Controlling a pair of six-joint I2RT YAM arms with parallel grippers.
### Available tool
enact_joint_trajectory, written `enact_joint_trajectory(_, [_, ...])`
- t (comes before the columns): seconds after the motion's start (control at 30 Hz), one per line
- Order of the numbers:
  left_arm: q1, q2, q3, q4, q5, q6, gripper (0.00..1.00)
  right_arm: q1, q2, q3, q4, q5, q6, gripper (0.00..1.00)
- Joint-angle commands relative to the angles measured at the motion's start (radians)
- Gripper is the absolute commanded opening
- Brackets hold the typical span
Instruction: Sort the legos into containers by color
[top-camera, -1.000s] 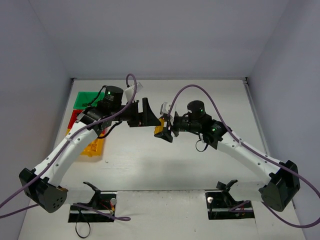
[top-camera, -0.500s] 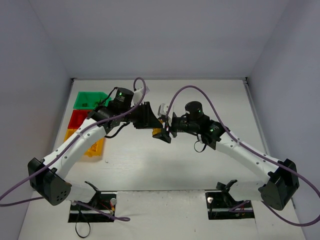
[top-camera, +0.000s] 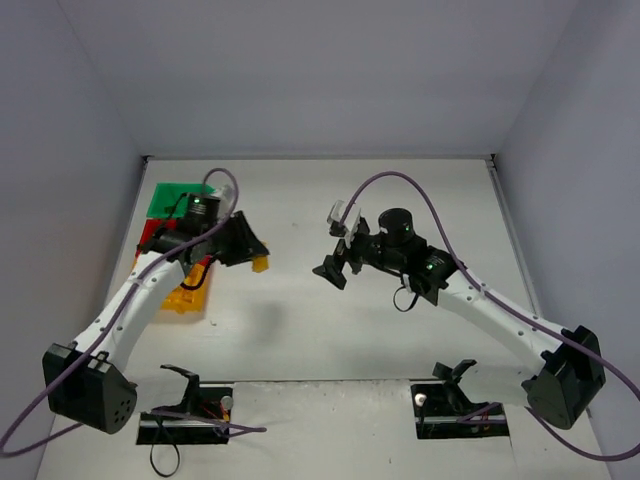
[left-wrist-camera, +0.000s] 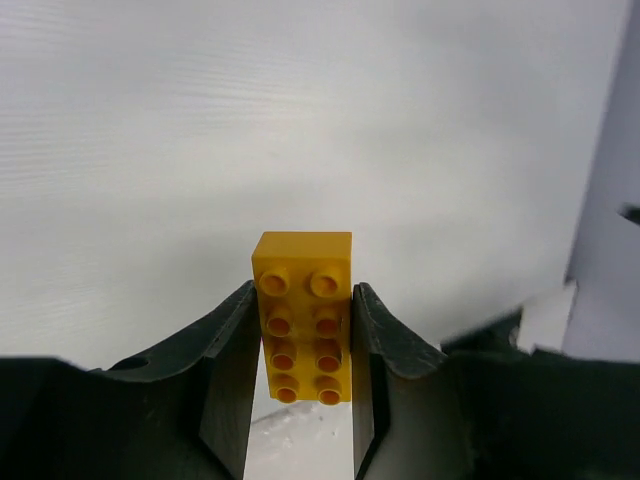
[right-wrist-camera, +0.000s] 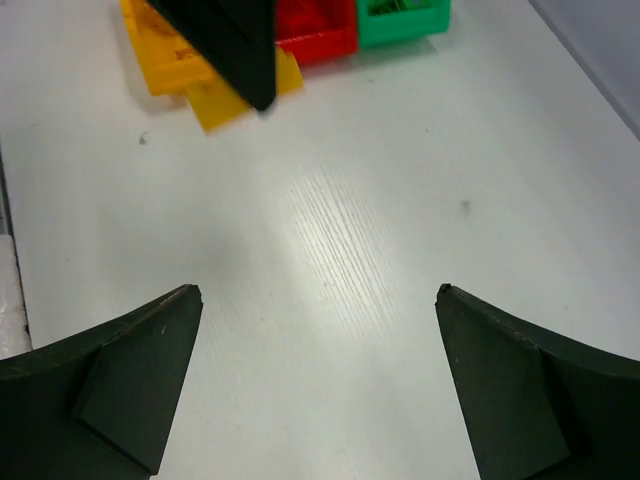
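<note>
The white desk (top-camera: 330, 330) is walled on 3 sides, so free travel is toward the middle and the near edge. The left arm (top-camera: 130, 300) reaches from its base at the near-left corner toward the left edge. The right arm (top-camera: 490, 310) bends in from the near-right corner, and its wrist hangs over the desk's middle.

3 containers line the left edge with their sides touching. The green container (top-camera: 170, 198) is nearest the far-left corner, the red container (top-camera: 152, 235) is next, and the yellow container (top-camera: 185, 297) is closest to the arm bases. The order probably keeps all 3 within the left arm's reach.

The left gripper (top-camera: 248, 255) is clamped narrow on a yellow brick (left-wrist-camera: 303, 320), with 1 finger pressing each long side. The studs face the wrist camera, and the brick's far end sticks out past the fingertips. That gives a firm side grip that should drop cleanly. The brick is held above the desk just inboard of the red and yellow containers, so the next move is a short swing left to the yellow one. I see nothing in that path.

The right gripper (right-wrist-camera: 318, 290) is spread wide and holds nothing. It hangs well apart from the left one, which leaves that arm room to move.
</note>
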Motion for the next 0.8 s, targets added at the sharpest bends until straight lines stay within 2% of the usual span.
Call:
enact_joint_trajectory(0.0, [0.164, -0.096, -0.040, -0.060, -0.161, 0.001, 0.00, -0.028, -0.074, -0.033, 0.061, 0.104, 0.065, 1.00])
enact_joint_trajectory(0.03, [0.249, -0.110, -0.054, -0.085, -0.186, 0.007, 0.00, -0.031, -0.091, -0.043, 0.052, 0.156, 0.085, 1.00])
enact_joint_trajectory(0.2, [0.478, -0.142, -0.122, -0.113, -0.327, 0.021, 0.01, -0.042, -0.140, -0.110, 0.044, 0.288, 0.143, 1.00])
enact_joint_trajectory(0.27, [0.570, -0.118, -0.133, -0.093, -0.347, 0.021, 0.04, -0.045, -0.160, -0.130, 0.039, 0.328, 0.177, 1.00])
enact_joint_trajectory(0.33, [0.626, -0.093, -0.146, -0.073, -0.353, 0.024, 0.12, -0.049, -0.173, -0.139, 0.032, 0.348, 0.203, 1.00])
enact_joint_trajectory(0.4, [0.690, -0.060, -0.148, -0.057, -0.364, 0.027, 0.15, -0.052, -0.189, -0.155, 0.027, 0.350, 0.228, 1.00])
enact_joint_trajectory(0.43, [0.707, -0.052, -0.146, -0.054, -0.374, 0.026, 0.23, -0.051, -0.195, -0.158, 0.024, 0.353, 0.238, 1.00])
enact_joint_trajectory(0.5, [0.729, -0.041, -0.142, -0.051, -0.384, 0.026, 0.33, -0.052, -0.215, -0.172, 0.013, 0.362, 0.246, 1.00])
enact_joint_trajectory(0.53, [0.730, -0.041, -0.136, -0.054, -0.396, 0.026, 0.44, -0.051, -0.223, -0.175, 0.009, 0.371, 0.251, 1.00])
enact_joint_trajectory(0.6, [0.730, -0.050, -0.134, -0.065, -0.407, 0.029, 0.56, -0.052, -0.242, -0.179, -0.005, 0.402, 0.261, 1.00])
enact_joint_trajectory(0.63, [0.730, -0.056, -0.137, -0.065, -0.407, 0.031, 0.68, -0.054, -0.249, -0.179, -0.010, 0.411, 0.264, 1.00])
enact_joint_trajectory(0.73, [0.732, -0.086, -0.134, -0.074, -0.407, 0.038, 0.83, -0.054, -0.261, -0.176, -0.020, 0.451, 0.274, 1.00])
enact_joint_trajectory(0.77, [0.730, -0.090, -0.130, -0.082, -0.404, 0.041, 0.84, -0.054, -0.263, -0.172, -0.023, 0.460, 0.277, 1.00])
